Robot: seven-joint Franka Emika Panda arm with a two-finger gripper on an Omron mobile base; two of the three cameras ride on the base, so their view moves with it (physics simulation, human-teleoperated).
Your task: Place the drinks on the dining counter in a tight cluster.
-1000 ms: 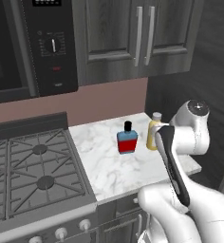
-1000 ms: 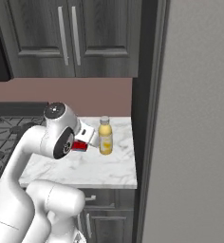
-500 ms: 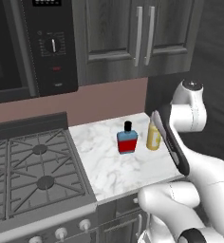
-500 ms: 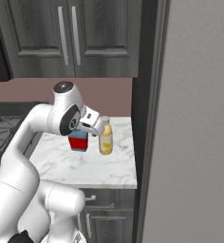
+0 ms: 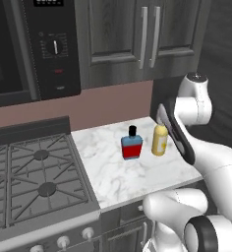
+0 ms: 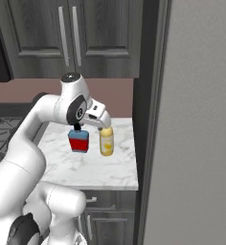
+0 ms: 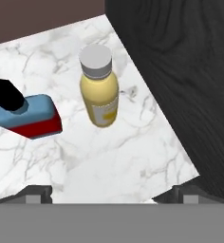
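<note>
Bottles stand on the small marble worktop point(image 5: 132, 172) by the stove point(image 5: 34, 172), not on the dining counter, so judging by this nothing is placed yet; both are left to carry, and a third is not seen here. The yellow bottle point(image 7: 99, 88) sits at centre of the hand view, the red-and-blue bottle point(image 7: 27, 113) to its left, near but apart. Both are upright, long axes vertical, caps up. The gripper point(image 6: 100, 120) hangs just above the yellow bottle at middle of the right base view, jaws spread wide and empty, fingertips point(image 7: 37, 194) showing far apart at the bottom corners.
</note>
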